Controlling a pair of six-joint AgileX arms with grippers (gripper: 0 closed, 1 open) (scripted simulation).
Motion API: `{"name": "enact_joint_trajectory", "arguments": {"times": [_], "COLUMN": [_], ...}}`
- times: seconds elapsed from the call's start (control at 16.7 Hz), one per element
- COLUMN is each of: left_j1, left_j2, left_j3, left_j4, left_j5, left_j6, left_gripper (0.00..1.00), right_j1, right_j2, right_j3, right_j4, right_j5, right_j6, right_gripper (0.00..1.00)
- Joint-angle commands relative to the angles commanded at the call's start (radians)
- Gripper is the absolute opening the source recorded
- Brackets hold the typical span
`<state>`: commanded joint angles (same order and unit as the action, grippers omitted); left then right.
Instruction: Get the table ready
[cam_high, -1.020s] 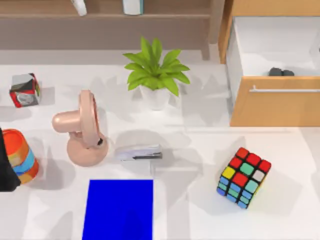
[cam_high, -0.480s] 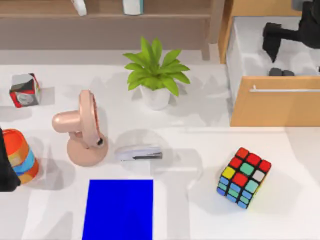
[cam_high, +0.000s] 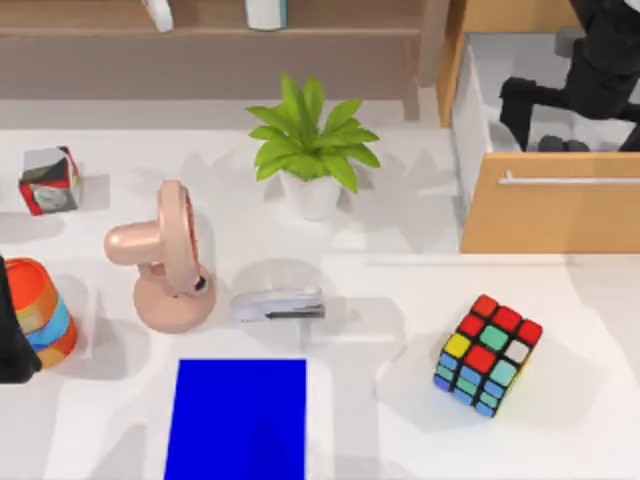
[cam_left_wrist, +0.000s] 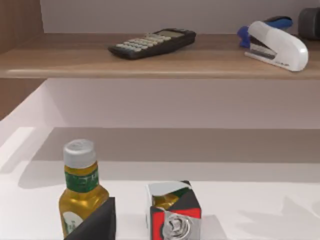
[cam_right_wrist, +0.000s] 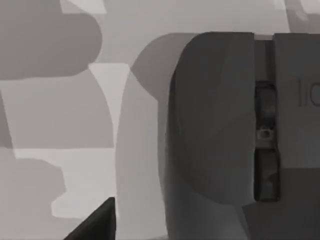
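The white table (cam_high: 400, 250) carries a blue mat (cam_high: 240, 420) at the front and a grey stapler (cam_high: 280, 307) just behind it. At the back right, my right gripper (cam_high: 525, 108) hangs open over the pulled-out drawer (cam_high: 500, 90), close above a dark grey mouse (cam_high: 562, 145). That mouse (cam_right_wrist: 215, 125) looms large in the right wrist view, with one finger (cam_right_wrist: 97, 222) beside it and not touching. My left arm (cam_high: 12, 335) is parked at the left edge, its gripper open, one finger (cam_left_wrist: 97, 222) showing.
A pink fan (cam_high: 165, 260), potted plant (cam_high: 310, 150), Rubik's cube (cam_high: 487, 355), small patterned cube (cam_high: 50, 180) and striped cup (cam_high: 42, 312) stand about. The wooden drawer front (cam_high: 550, 205) juts over the table. An oil bottle (cam_left_wrist: 80, 195) and a shelf calculator (cam_left_wrist: 152, 42) sit ahead of the left wrist.
My right arm came into the top view at the back right and moved down and left over the open drawer, toward the mouse. The left arm has stayed put.
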<state>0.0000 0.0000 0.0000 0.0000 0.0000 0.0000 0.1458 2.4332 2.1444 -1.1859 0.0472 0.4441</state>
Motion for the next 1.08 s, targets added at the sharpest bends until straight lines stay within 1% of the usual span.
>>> {"name": "enact_joint_trajectory", "arguments": {"times": [1.08], "left_j1": [0.000], "left_j2": [0.000], "left_j3": [0.000], "left_j4": [0.000], "left_j5": [0.000], "left_j6": [0.000], "left_gripper": [1.00], "right_j1": [-0.004], "right_j2": [-0.014], "right_j3": [-0.052], "right_j4": [0.040], "right_j5": [0.000], "right_j6": [-0.004], "right_gripper": [1.00]}}
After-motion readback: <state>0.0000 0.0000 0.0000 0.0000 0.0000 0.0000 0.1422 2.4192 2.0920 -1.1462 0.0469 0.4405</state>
